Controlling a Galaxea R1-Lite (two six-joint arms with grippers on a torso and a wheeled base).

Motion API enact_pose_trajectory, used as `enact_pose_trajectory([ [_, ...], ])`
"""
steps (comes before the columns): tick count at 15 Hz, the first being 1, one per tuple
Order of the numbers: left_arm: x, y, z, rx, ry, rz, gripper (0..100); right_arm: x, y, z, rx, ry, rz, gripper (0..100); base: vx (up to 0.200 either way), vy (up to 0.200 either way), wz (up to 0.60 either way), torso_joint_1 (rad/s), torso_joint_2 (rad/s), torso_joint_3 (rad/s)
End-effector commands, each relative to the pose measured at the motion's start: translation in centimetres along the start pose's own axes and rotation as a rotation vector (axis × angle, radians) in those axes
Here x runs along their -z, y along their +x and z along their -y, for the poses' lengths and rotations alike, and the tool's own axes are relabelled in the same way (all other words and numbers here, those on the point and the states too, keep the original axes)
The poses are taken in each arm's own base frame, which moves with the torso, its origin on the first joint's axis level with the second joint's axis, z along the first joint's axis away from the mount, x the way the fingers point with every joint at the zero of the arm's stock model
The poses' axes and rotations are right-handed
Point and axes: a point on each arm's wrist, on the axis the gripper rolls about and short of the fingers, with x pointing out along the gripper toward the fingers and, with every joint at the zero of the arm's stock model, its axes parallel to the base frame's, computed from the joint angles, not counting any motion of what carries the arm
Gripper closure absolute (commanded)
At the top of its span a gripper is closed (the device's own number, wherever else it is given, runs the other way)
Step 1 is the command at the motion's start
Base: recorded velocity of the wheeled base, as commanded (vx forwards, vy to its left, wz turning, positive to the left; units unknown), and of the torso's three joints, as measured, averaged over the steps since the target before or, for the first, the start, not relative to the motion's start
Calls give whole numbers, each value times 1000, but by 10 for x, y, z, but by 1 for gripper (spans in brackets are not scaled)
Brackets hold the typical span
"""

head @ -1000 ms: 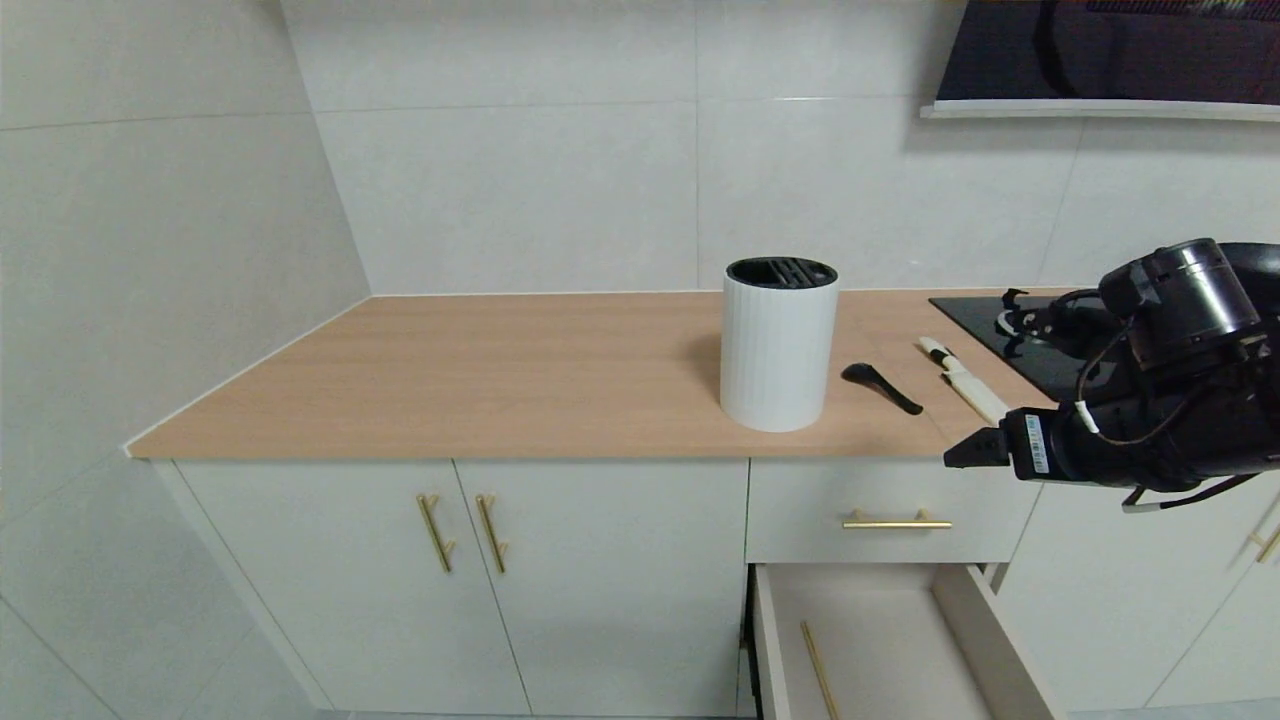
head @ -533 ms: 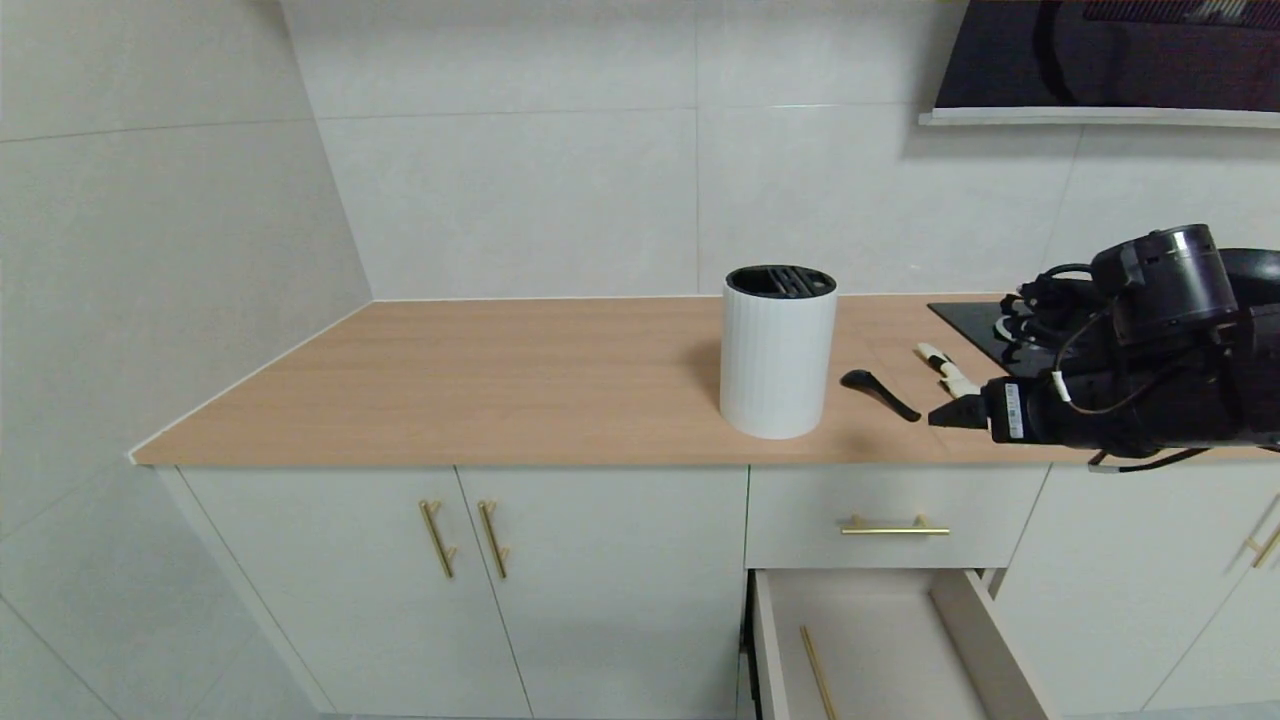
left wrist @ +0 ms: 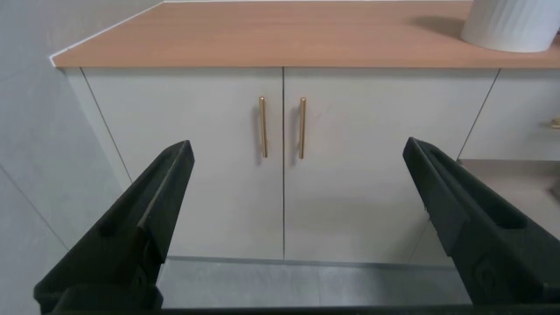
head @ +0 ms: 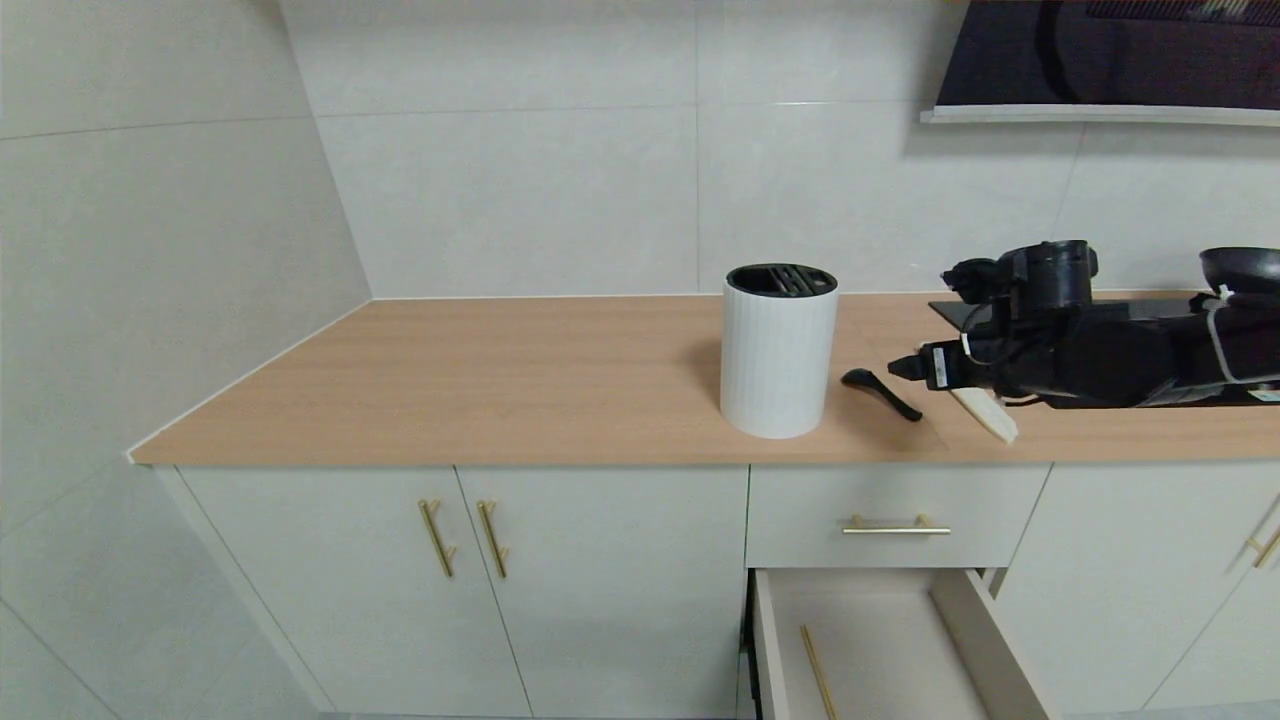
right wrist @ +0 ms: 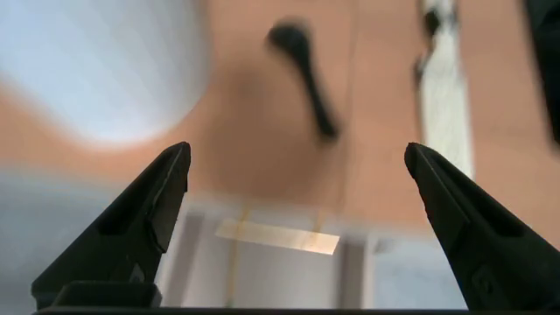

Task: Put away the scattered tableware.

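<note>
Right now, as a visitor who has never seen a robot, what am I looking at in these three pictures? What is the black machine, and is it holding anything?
It is a two-armed robot in a kitchen. The wide picture comes from a camera on its head. The other two come from cameras on its wrists, so the black prongs at their edges are each gripper's own fingers. On the wooden counter stands a white ribbed holder; beside it lie a black spoon and a pale knife. The right gripper hovers open over the counter near the spoon and knife, holding nothing. The left gripper is open too, low down, facing the cabinet doors. Below the counter a drawer stands open.
</note>
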Motion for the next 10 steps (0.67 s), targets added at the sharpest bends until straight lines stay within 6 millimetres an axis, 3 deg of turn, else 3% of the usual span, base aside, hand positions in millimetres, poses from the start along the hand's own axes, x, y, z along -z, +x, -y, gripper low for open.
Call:
enact_pose_trajectory([
  [1, 0, 0, 0, 0, 0, 0, 0, 19, 37, 7, -16, 2, -45, 0, 0, 0, 0, 0, 0, 0],
  [5, 0, 0, 0, 0, 0, 0, 0, 40, 65, 24, -160, -19, -33, 0, 0, 0, 0, 0, 0, 0],
  [10, 0, 0, 0, 0, 0, 0, 0, 52, 87, 40, -145, -30, -10, 0, 0, 0, 0, 0, 0, 0],
])
